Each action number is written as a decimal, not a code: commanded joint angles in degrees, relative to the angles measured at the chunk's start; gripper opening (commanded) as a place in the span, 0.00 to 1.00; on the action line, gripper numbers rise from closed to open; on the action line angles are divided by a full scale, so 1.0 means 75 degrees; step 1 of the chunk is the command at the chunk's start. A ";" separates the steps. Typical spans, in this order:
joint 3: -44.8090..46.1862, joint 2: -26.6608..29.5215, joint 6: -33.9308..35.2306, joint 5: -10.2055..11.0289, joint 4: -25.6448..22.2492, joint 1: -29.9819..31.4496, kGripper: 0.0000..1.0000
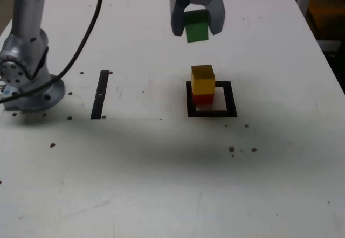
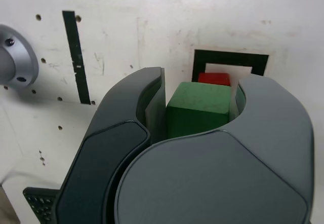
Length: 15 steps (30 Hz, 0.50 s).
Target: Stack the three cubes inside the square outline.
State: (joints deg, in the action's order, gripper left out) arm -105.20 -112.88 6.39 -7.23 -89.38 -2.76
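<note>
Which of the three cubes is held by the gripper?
The green cube: the gripper holds it in the air, while yellow sits on red.

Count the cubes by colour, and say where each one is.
Red: 1, the red cube, at the bottom of the stack, in the square outline
Yellow: 1, the yellow cube, on top of the red one
Green: 1, the green cube, held in the end effector
Total: 3

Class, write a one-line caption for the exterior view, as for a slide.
Green cube gripped above the yellow cube, stacked on red.
</note>
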 commanded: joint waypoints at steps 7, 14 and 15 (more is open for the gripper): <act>0.0275 0.0164 0.0602 -0.0070 0.0034 0.0627 0.26; 0.0273 0.0187 0.0891 -0.0057 0.0156 0.0958 0.26; 0.0275 0.0187 0.0918 -0.0063 0.0176 0.0993 0.26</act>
State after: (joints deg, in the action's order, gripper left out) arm -103.17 -112.01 13.09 -7.69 -88.10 4.27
